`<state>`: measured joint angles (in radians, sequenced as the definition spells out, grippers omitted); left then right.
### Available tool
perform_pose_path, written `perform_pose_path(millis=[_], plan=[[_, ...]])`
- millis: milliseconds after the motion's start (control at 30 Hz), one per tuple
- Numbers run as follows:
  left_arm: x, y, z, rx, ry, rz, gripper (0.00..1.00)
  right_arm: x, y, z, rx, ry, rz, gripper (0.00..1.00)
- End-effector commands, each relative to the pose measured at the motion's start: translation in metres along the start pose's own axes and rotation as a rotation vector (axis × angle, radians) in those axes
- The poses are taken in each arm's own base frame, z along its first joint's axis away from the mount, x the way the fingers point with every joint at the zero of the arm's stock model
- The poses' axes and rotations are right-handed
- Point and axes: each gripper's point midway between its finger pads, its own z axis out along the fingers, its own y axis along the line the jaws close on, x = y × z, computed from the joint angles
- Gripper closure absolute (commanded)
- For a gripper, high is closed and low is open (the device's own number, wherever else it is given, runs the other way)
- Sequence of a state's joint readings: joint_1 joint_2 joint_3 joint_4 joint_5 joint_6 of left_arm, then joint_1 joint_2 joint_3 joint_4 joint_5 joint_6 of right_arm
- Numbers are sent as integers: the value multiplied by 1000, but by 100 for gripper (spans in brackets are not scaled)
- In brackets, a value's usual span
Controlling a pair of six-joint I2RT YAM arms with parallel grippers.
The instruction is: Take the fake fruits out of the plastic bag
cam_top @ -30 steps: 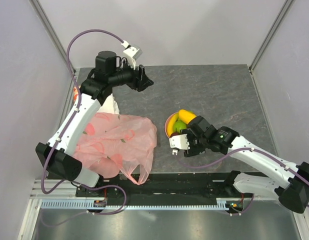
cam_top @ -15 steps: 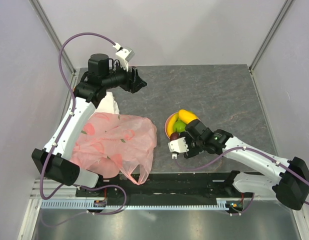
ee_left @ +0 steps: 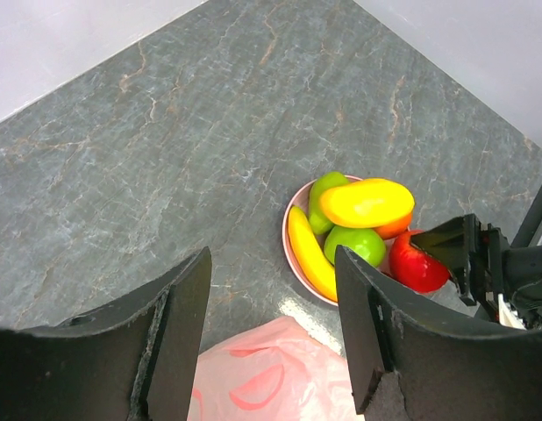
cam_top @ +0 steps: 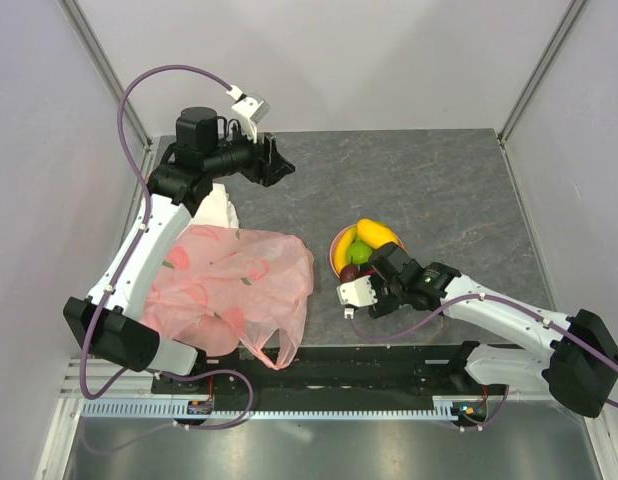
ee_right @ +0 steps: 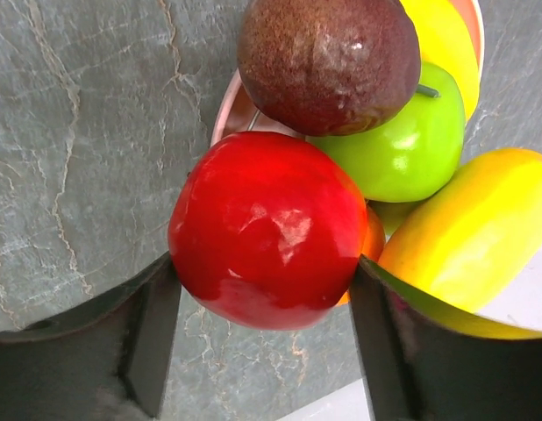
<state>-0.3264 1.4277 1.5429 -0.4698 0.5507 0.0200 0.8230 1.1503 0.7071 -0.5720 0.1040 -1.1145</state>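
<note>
Your right gripper (ee_right: 262, 263) is opening around the red apple (ee_right: 267, 228), one finger at each flank, and the apple fills most of the gap. Just past the fingertips sit the dark plum (ee_right: 328, 61) and a green apple (ee_right: 411, 145). Off the right finger lies the mango (ee_right: 468, 237), its long axis slanting up and away to the right. All of these crowd the pink plate (ee_right: 225, 114), whose rim shows beyond the red apple; you cannot tell whether that apple touches it. Your left gripper (ee_left: 271, 259) hangs well apart from the plate, high over the table (ee_left: 166, 158), fingers spread wide with nothing between them. Ahead of it the banana (ee_left: 308, 256) lies lengthwise along the plate's nearer rim, one tip pointing away from the gripper and the other toward the right finger. The plastic bag (ee_left: 271, 377) lies crumpled on the table, showing low between the left fingers, nearer to them than the plate.
</note>
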Motion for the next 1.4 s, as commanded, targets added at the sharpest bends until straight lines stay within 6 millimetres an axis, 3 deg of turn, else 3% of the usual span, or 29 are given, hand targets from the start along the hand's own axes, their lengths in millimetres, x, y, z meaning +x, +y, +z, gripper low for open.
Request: perform_pose_path(millis=[0,33,400,667,800,900,967,1000,1033,1067,1100,1167,1200,1267,1333,1367], plan=[[-13,-4,-2,26,-44,20,35,-3,-10,-1,46,-4,-8,13],[-13,-4,-1,28,-44,18,35,-2,-11,-2,48,-3,-7,2],[-15,-6,5,58,-40,13,35,-5,-19,-20,50,-6,-24,2],[-17,-5,8,59,-43,-16,34,-1,-20,-58,67,-15,-25,2],[-10,0,-1,15,-2,18,21,3,-24,-88,102,-17,-20,2],[16,-18,-29,74,81,161,16,-10,-51,-119,215,-92,82,2],[52,-26,-57,91,180,275,11,-30,-72,-138,263,-194,225,2],[68,-27,-67,93,237,297,11,-40,-79,-135,243,-217,272,2],[90,-20,-76,81,314,361,11,-52,-95,-149,261,-270,319,2],[115,-25,-96,86,413,340,11,-63,-96,-148,228,-308,411,2],[127,-15,-109,49,459,327,11,-79,-98,-142,176,-357,440,2],[150,-6,-137,16,540,328,11,-102,-104,-148,133,-458,521,2],[153,8,-151,-48,555,314,11,-121,-105,-148,85,-539,537,2],[160,23,-178,-120,615,319,10,-135,-108,-144,44,-593,605,2],[160,29,-195,-151,649,340,10,-150,-100,-118,-73,-589,713,2],[162,37,-208,-202,659,309,10,-157,-110,-110,-63,-611,753,2]])
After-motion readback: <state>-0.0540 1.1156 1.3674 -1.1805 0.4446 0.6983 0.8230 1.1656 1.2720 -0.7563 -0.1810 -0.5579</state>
